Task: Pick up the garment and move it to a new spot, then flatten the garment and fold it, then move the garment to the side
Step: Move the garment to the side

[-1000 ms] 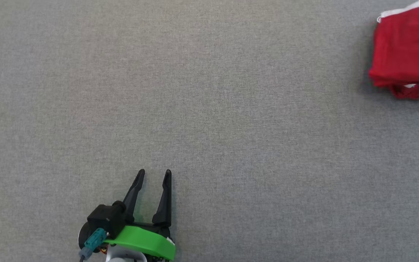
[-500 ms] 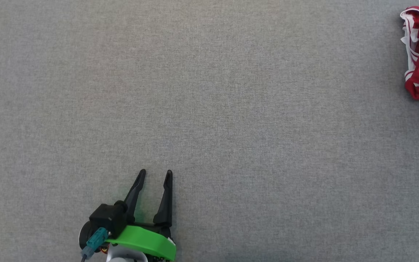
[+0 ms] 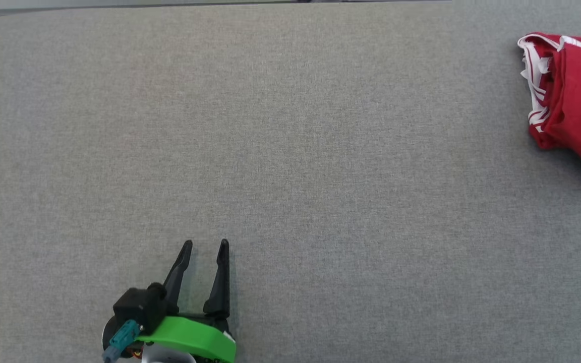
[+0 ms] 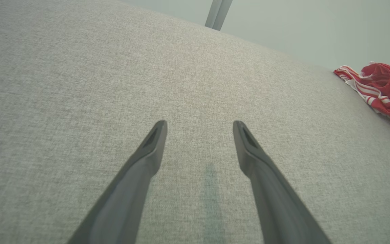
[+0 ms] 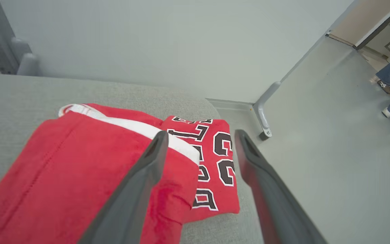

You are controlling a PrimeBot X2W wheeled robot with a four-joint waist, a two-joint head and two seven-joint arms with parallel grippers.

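Bright even light, soft faint shadows, sharp focus, wide-angle edge distortion.

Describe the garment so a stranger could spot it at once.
Find the grey table and follow it to its right edge. The garment lies there, folded. It is red cloth with white trim and black lettering, unlike the bare grey around it.

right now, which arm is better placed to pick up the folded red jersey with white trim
Right. The right gripper is open close to the folded red jersey at the right edge of the grey fabric table. The left gripper, also open, sits far across bare fabric from it.
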